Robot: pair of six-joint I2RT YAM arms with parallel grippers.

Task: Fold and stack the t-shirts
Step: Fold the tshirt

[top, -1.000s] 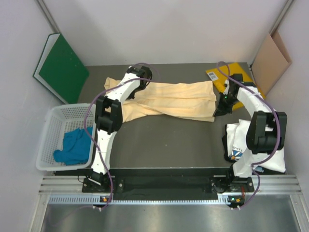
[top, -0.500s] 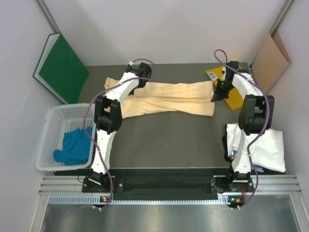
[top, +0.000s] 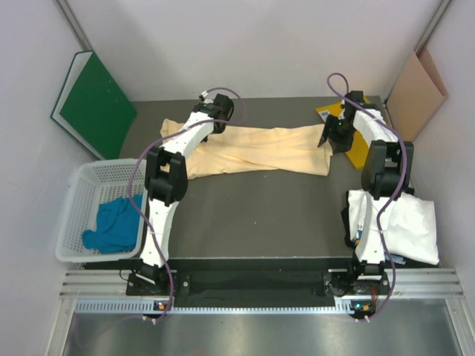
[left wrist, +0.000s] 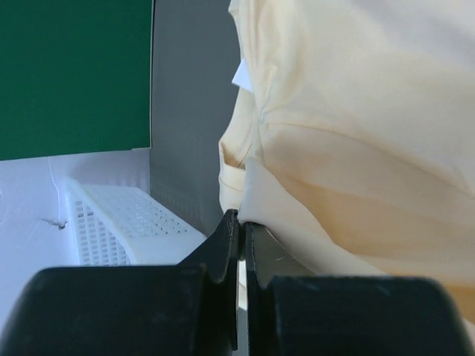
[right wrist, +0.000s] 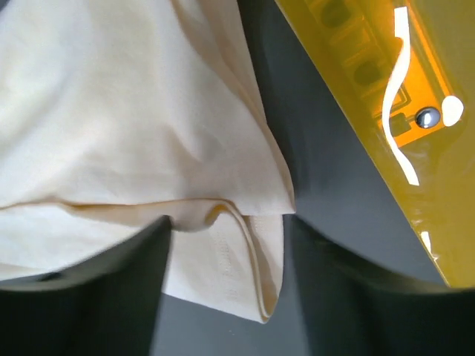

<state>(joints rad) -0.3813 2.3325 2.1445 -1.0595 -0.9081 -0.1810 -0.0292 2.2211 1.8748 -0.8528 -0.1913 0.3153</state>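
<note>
The pale peach t-shirt lies stretched left to right as a long folded strip across the back of the table. My left gripper is at its left end, shut on a fold of the peach cloth; the left gripper shows its jaws pressed together on the cloth. My right gripper is at the strip's right end. The right gripper is open, and the shirt's hemmed corner lies loose between its fingers. A white printed t-shirt lies at the near right. A teal t-shirt sits in the basket.
The white basket stands at the left edge. A green folder leans on the left wall. The yellow folder lies under the right arm by the shirt's end. A cardboard sheet leans at the back right.
My right gripper carried the shirt's right end toward the back, straightening the strip, then opened and let go of it. The left gripper stayed shut and shifted slightly back.
</note>
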